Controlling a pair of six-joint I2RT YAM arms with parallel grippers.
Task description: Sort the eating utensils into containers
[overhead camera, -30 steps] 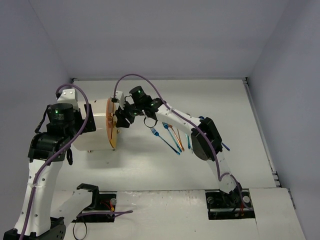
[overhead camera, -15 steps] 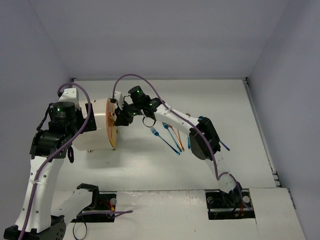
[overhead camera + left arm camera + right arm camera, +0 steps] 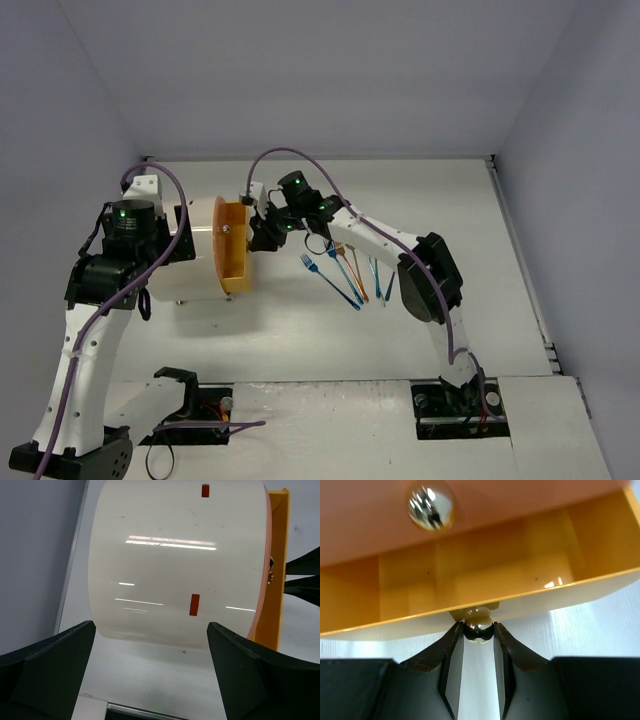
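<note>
From above, the right gripper (image 3: 258, 232) meets the pulled-out orange drawer (image 3: 235, 262) — the utensils (image 3: 352, 275) lie on the table (image 3: 300, 340) near its right. Left wrist: the left gripper (image 3: 150, 627) gapes before the cream cabinet (image 3: 175, 555). Right wrist: the jaws clamp the drawer's shiny knob (image 3: 478, 629).

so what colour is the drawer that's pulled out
Orange-yellow drawer, seen best in the right wrist view.

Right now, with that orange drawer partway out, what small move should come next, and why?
Probably pull the drawer a little farther out. The right arm's fingers pinch its shiny knob, and its single compartment sits partly under the cabinet front, while the utensils lie on the table.
</note>
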